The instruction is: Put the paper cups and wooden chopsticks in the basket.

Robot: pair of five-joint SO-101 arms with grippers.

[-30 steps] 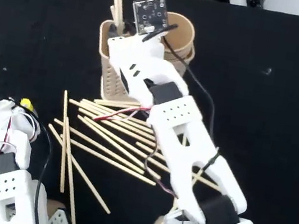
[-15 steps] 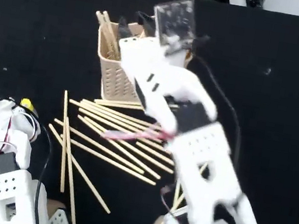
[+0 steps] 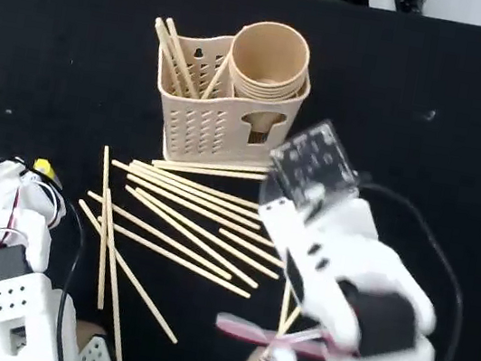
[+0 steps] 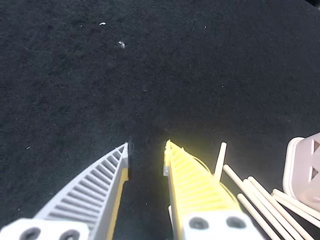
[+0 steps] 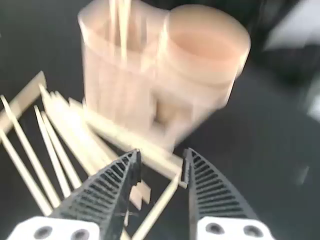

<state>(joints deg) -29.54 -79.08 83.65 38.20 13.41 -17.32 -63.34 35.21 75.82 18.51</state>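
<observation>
chopsticks (image 3: 187, 185) strewn before basket (image 3: 221, 132), cups (image 3: 269, 57) fill half

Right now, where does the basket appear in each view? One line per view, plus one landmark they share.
High view: the basket is in the upper middle.
Left wrist view: a pale corner of it at the picture's edge, beyond the loose chopsticks, aside from the left gripper.
Right wrist view: straight ahead of the right gripper.
Shared landmark: the loose chopsticks lying in front of the basket.
</observation>
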